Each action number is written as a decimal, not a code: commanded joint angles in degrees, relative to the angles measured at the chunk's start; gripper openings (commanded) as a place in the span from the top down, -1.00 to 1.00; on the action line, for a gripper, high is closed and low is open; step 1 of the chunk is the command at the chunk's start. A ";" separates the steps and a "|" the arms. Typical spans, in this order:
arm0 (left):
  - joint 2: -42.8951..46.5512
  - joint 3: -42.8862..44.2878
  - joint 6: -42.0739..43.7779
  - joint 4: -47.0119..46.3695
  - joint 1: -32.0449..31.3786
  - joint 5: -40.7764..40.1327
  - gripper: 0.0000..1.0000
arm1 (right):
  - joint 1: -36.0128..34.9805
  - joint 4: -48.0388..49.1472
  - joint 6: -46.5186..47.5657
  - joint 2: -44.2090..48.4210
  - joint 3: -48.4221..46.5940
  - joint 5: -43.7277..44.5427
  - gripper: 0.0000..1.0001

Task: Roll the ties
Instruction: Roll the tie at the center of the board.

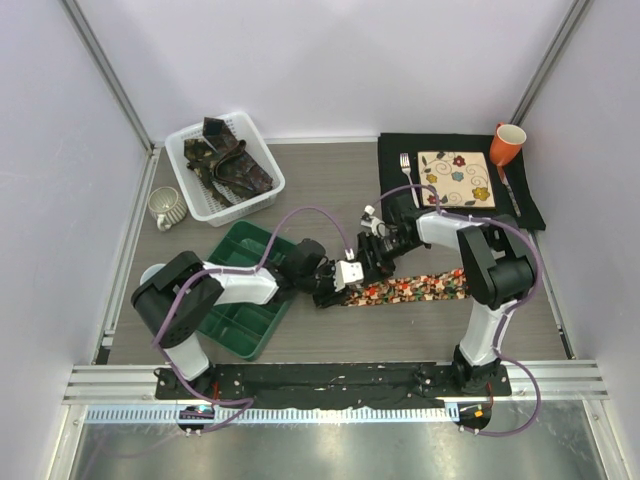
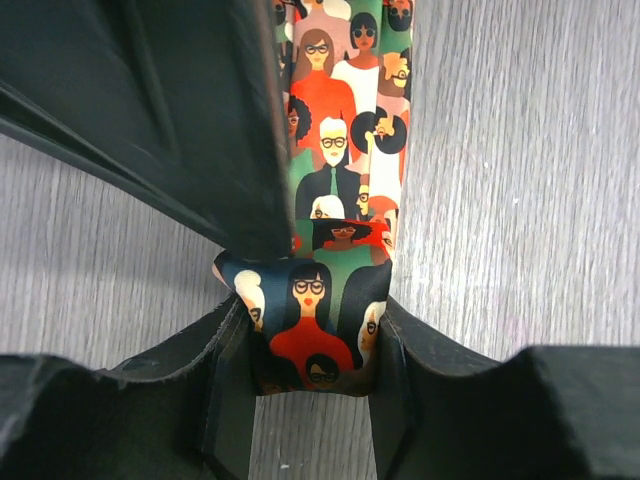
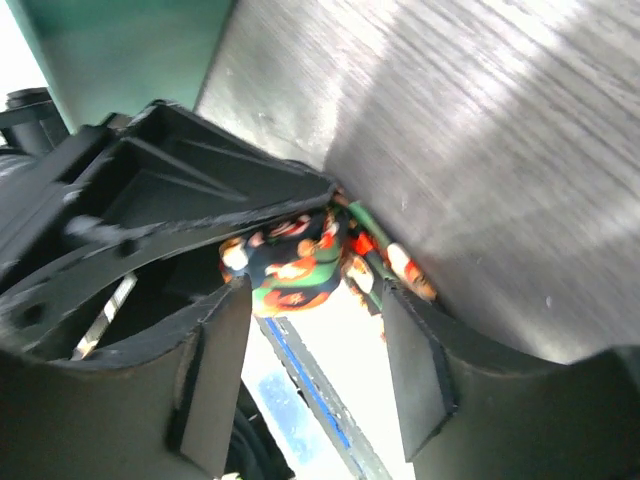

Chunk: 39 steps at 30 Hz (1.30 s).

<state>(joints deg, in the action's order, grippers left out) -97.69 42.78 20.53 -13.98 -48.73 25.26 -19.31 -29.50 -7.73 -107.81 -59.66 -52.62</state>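
Tie (image 1: 420, 288) lies on the worktop (image 1: 330, 190), its long strip running rightward away from the green tray (image 1: 240, 310). The left hand (image 2: 312, 365) pinches its rolled end, and the right hand (image 3: 315, 340) stands open around it.

Right gripper (image 3: 312, 300) low in frame, fingers (image 3: 215, 370) standing apart; the tie (image 3: 295, 265), its end rolled into a small multicolour bundle, sits between their tips. Left gripper (image 3: 285, 228), black, lies across the upper left, meeting the roll; grey wood-grain table (image 3: 480, 130) behind; green surface (image 3: 120, 40) at top left corner.
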 commanded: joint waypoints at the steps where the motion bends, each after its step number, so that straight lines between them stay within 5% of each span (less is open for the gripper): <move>1: -0.13 -1.83 4.69 9.06 -1.54 -4.42 0.62 | 0.41 -1.44 -1.14 5.68 1.21 -2.48 -0.22; 12: -2.33 0.54 6.09 11.16 -2.95 -6.01 0.54 | -2.05 2.34 -5.55 1.90 3.58 -3.89 -0.08; 15: -2.42 0.63 6.45 11.60 -3.04 -6.01 0.49 | -2.05 1.46 -3.88 0.41 3.67 -2.14 0.23; 19: -1.98 0.55 6.71 11.78 -2.95 -5.57 0.22 | -1.61 -0.21 -2.21 -1.09 3.93 0.14 0.98; 25: -0.93 0.02 4.52 8.55 -1.20 -3.56 -0.21 | 1.90 -4.15 0.25 -3.54 4.47 1.55 0.98; 39: 1.10 -0.95 -3.57 -7.46 -0.49 6.47 -0.64 | 4.02 -10.05 4.56 -9.43 -0.19 12.10 0.99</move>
<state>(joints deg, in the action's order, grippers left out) -95.88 41.39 19.42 -13.98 -48.80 28.21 -15.53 -38.48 -4.62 -113.34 -58.02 -52.97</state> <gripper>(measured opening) 0.819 0.038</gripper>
